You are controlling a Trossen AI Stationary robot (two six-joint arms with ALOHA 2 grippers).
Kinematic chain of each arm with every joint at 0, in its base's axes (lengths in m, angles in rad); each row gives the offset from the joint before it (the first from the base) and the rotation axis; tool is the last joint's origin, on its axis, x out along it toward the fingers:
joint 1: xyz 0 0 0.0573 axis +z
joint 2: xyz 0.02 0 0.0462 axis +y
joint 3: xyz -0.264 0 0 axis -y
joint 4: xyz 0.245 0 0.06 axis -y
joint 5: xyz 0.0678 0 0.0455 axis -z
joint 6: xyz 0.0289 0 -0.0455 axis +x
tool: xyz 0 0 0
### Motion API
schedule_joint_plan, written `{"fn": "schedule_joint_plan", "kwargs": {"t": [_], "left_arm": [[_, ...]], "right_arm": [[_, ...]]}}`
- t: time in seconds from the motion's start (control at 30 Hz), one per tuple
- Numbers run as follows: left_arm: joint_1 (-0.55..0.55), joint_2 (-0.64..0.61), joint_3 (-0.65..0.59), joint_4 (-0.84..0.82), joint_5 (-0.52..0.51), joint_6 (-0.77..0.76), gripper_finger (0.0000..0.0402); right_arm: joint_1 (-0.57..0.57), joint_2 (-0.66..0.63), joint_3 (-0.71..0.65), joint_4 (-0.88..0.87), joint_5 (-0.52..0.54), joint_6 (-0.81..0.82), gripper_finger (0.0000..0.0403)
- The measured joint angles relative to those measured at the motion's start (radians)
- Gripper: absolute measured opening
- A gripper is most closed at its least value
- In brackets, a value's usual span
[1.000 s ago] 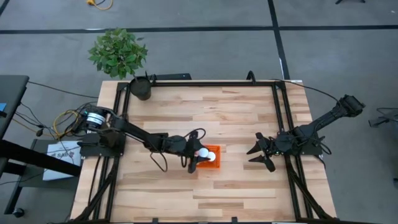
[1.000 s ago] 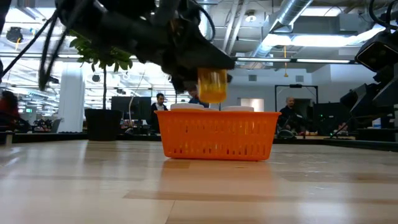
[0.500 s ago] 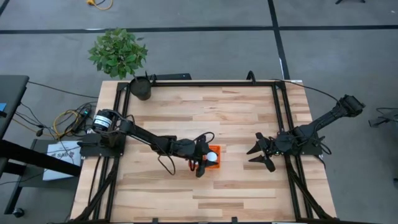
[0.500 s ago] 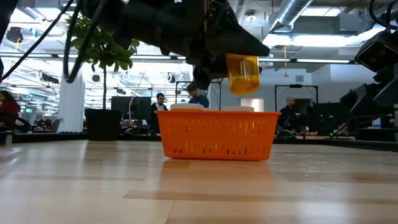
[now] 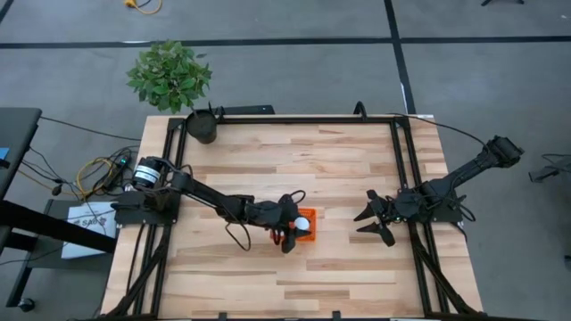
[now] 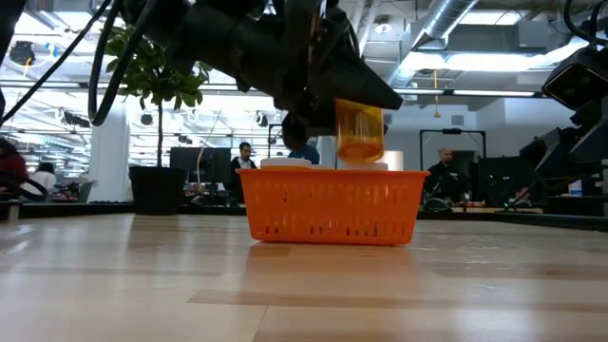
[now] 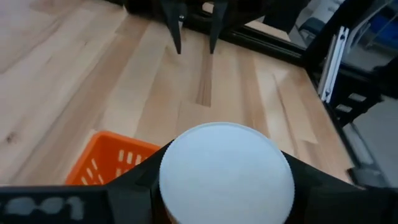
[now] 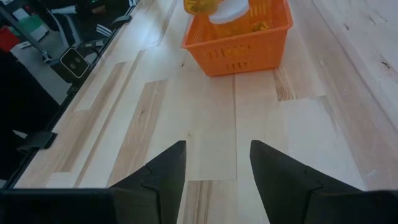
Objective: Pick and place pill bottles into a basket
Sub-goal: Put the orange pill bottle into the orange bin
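Note:
My left gripper (image 5: 292, 232) is shut on an orange pill bottle (image 6: 360, 131) with a white cap (image 7: 225, 174), above the small orange basket (image 6: 332, 204). The basket stands on the table's middle (image 5: 308, 239). White caps of other bottles (image 6: 285, 162) show just over its rim. My right gripper (image 8: 214, 158) is open and empty, low over the table to the right of the basket (image 8: 239, 38). My left gripper pinches the bottle's upper end between its two fingers (image 7: 140, 183), one on either side of the white cap (image 7: 273, 163). The fingers come from above, slanting from the table's left. The bottle's orange body (image 6: 361, 142) hangs below them, slightly tilted, clear of the basket's rim.
A dark round pot (image 5: 202, 127) with a green plant (image 5: 169, 76) stands at the table's far left corner. Black frame rails (image 5: 406, 178) run along the table's sides. Bare wood lies between the basket and my right gripper. People show in the room behind.
My left gripper has carried the bottle toward the table's right edge, from about over the basket's middle to over its right part. It first rose a little, then came down a little. The bottle stays held and clear of the basket.

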Motion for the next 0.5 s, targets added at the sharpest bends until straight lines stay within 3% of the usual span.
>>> {"fn": "schedule_joint_plan", "kwargs": {"t": [0.2, 0.5], "left_arm": [[-0.003, 0.000, 0.000, -0.012, 0.006, -0.132, 0.0171], [-0.018, 0.001, -0.001, -0.100, -0.009, -0.128, 0.0171]], "right_arm": [[0.000, 0.000, 0.000, 0.000, 0.000, 0.000, 0.0171], [0.000, 0.000, 0.000, 0.000, 0.000, 0.000, 0.0171]]}}
